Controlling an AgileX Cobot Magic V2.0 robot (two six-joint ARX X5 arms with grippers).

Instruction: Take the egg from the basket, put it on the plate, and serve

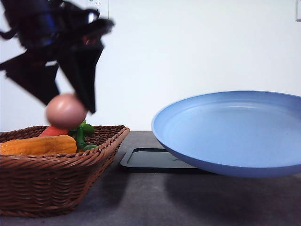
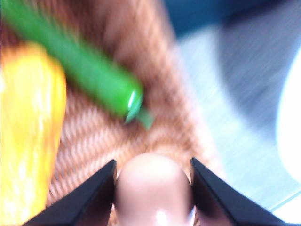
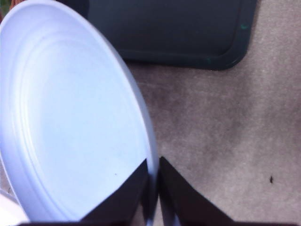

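Front view: I see my left gripper [image 1: 70,106] pinching the egg [image 1: 66,111] above the basket [image 1: 56,179], while my right gripper [image 3: 153,188], out of this view, clamps the tilted plate's [image 1: 225,132] rim over the tray [image 1: 150,158].

Motion-blurred left gripper [image 1: 70,101] in front view, arm cut at 12 and 9 o'clock. Egg [image 1: 66,111] soft-edged. Plate [image 1: 225,136] cropped at 3 o'clock, hiding most of tray [image 1: 146,158]. Left wrist view smeared throughout; egg bottom cut at 6 o'clock.
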